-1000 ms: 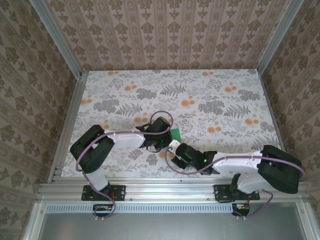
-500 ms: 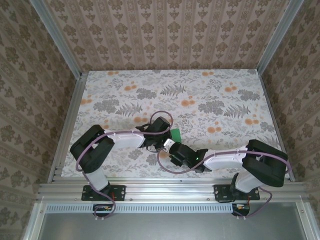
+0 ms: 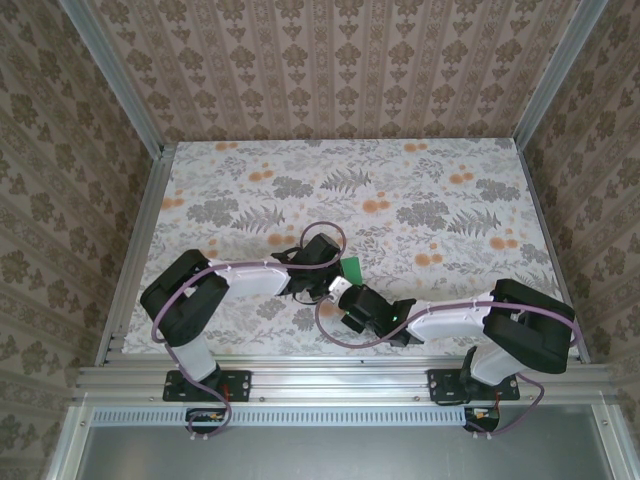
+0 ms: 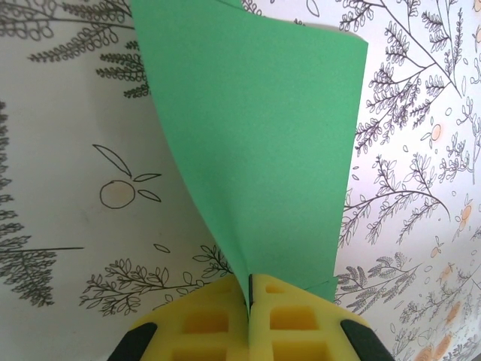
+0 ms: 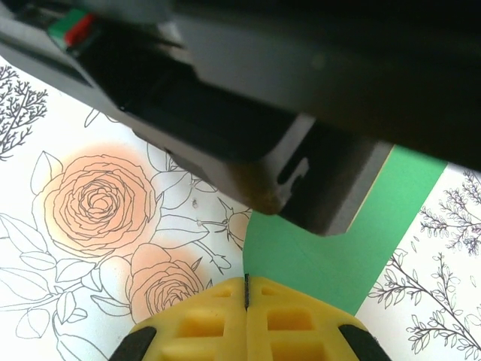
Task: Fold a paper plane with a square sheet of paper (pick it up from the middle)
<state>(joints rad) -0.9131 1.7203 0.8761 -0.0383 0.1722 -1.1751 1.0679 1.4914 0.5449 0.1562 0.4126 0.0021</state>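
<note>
Pinching the green sheet (image 4: pixel 255 143) low at one edge, the left gripper (image 4: pixel 249 289) has its yellow pads (image 4: pixel 203 327) pressed together on the paper. The paper rises from them in a curved leaf above the table (image 4: pixel 52 173). The right gripper (image 5: pixel 246 289) is clenched too. Its pads meet just where the sheet's edge runs down into them, so it appears to grasp the same paper, close beneath the dark body of the left arm (image 5: pixel 301 113). From above, the sheet shows as a small green patch between the two wrists, near the table's front middle.

I judge this an early fold: the sheet is lifted and held at two places, with no sharp crease, point or wings to be seen. The next move calls for bringing edge to edge squarely and pressing the bend flat, without the crowded arms knocking together or tearing the thin paper.

No brand, label or writing is legible; a small green-and-red tag (image 5: pixel 71 26) on the left arm carries nothing readable.
</note>
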